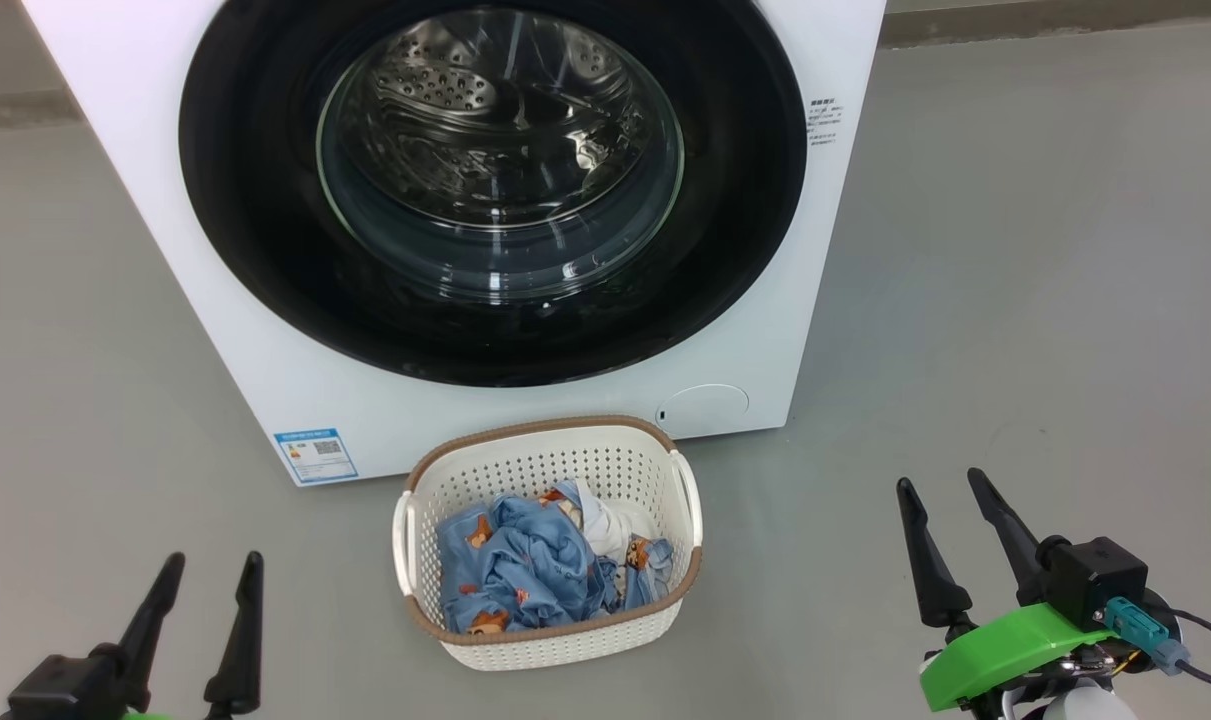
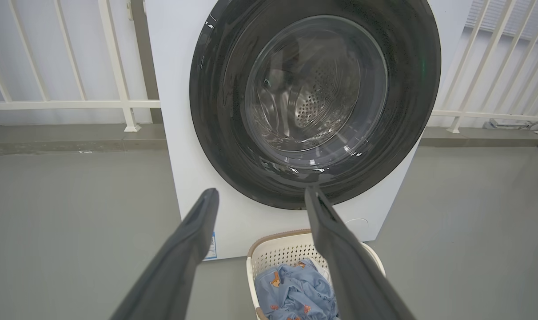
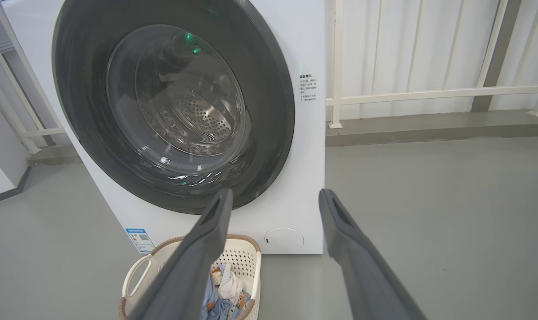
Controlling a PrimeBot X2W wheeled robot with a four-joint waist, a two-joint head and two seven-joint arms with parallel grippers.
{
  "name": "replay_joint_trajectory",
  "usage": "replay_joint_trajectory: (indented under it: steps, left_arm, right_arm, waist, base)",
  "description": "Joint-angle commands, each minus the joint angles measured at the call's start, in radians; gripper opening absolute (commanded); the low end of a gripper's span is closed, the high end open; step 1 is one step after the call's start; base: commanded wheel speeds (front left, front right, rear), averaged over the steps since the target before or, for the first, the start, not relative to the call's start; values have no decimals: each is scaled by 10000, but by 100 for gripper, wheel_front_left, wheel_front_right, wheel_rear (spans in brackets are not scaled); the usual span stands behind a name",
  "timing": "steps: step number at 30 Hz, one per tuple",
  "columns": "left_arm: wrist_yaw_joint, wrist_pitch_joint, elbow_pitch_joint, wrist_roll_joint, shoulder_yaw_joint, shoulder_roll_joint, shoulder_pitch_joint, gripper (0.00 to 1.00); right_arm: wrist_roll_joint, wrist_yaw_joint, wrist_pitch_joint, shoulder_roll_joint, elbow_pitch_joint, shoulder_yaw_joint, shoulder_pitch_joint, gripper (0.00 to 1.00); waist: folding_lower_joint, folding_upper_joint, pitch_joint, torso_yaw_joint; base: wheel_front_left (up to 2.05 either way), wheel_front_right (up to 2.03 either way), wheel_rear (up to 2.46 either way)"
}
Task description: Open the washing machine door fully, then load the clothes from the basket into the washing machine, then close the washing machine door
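Your left claw (image 1: 215, 560) and right claw (image 1: 940, 482) gape empty before the washing machine door (image 1: 265, 250); hook its rim squarely.

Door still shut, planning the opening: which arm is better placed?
Right, probably: the right gripper sits further forward toward the washing machine door than the left gripper. Both are open; handle side unclear.

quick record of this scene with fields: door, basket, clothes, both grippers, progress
washing machine door: shut on the washing machine
basket: upright on floor, before the machine
clothes: bundled inside basket
left gripper: open, empty, left of basket
right gripper: open, empty, right of basket
progress: door not yet opened
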Motion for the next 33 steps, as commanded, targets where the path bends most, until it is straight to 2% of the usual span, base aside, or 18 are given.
replay_joint_trajectory:
  steps: [1,20,33]
  left_arm:
    - [-33,-120,-151,137,432,237,-224,100]
    - [-33,-120,287,666,1320,-253,-256,100]
    - [-33,-120,222,632,1413,-360,-258,100]
  right_arm:
    - [-71,-11,-120,-70,-204,277,-460,100]
    - [-154,-11,-120,-70,-89,-420,-448,100]
    - [-119,-11,-120,-70,-37,-539,-456,100]
  waist:
    - [-1,0,1,-4]
    - [-1,0,-27,16]
    - [-1,0,-40,38]
  base:
    - [0,0,0]
    - [0,0,0]
    - [0,0,0]
